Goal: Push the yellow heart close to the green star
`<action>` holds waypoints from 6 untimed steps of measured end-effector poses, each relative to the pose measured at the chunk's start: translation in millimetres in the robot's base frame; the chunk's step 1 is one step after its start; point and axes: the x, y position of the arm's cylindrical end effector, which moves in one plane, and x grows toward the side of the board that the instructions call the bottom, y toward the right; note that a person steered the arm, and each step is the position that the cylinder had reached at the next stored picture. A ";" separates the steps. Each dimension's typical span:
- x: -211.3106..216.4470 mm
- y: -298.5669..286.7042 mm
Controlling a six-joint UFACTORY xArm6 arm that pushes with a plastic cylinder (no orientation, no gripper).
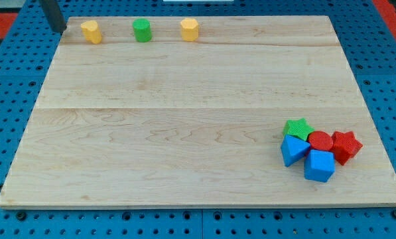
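Observation:
The yellow heart (91, 31) sits near the board's top left corner. The green star (298, 127) lies far away at the lower right, at the top of a tight cluster of blocks. My tip (58, 29) is at the board's top left edge, a short way to the left of the yellow heart and apart from it.
A green round block (142, 30) and a yellow hexagon-like block (190, 29) stand in a row to the right of the heart. Around the green star are a blue triangle (292, 150), a red round block (320, 141), a red star (345, 145) and a blue cube (319, 165).

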 end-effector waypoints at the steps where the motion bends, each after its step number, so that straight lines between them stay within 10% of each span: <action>1: 0.0 15.3; 6: 15.8 121.8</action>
